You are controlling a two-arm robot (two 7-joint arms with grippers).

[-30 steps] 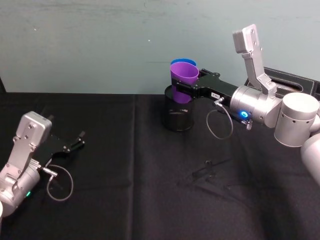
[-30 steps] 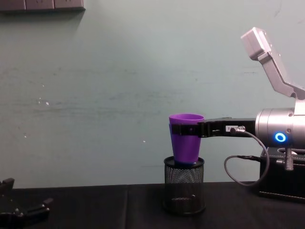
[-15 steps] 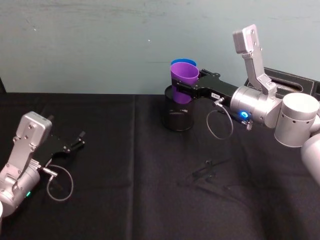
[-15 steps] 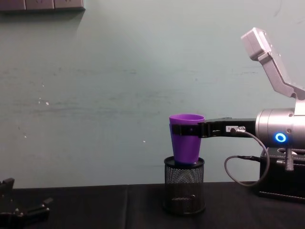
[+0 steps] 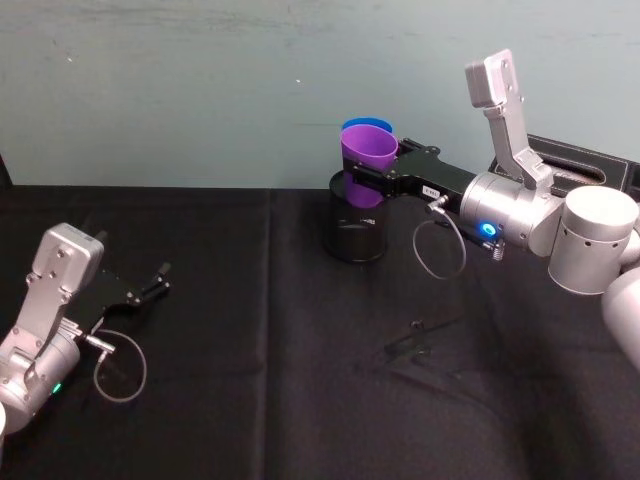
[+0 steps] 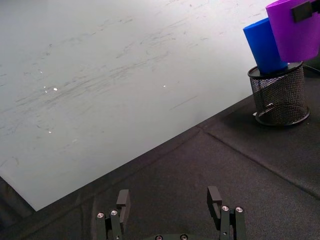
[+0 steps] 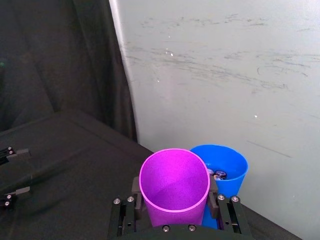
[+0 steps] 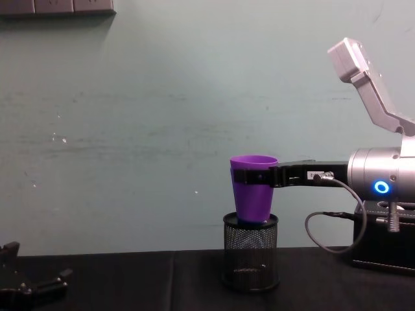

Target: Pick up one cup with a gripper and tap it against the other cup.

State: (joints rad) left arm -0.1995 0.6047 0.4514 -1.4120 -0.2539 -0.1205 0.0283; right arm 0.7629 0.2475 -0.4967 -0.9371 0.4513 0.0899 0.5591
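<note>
The purple cup point(image 5: 368, 150) hangs upright in the air, its base just over the rim of a black mesh pen holder point(image 5: 357, 235). My right gripper point(image 5: 369, 170) is shut on it, its black fingers clamping the cup's sides below the rim point(image 8: 254, 175). The blue cup point(image 5: 362, 125) stands on top of the pen holder, right behind the purple one. In the right wrist view the purple cup point(image 7: 174, 182) and blue cup point(image 7: 227, 167) sit rim against rim; I cannot tell whether they touch. My left gripper point(image 5: 155, 280) rests open and low at the far left, with nothing between its fingers point(image 6: 122, 200).
A black box point(image 5: 590, 165) stands at the back right behind my right arm. Faint shadows lie on the black cloth in front of the pen holder. A pale wall closes the table's far edge. Small objects lie inside the blue cup point(image 7: 218, 174).
</note>
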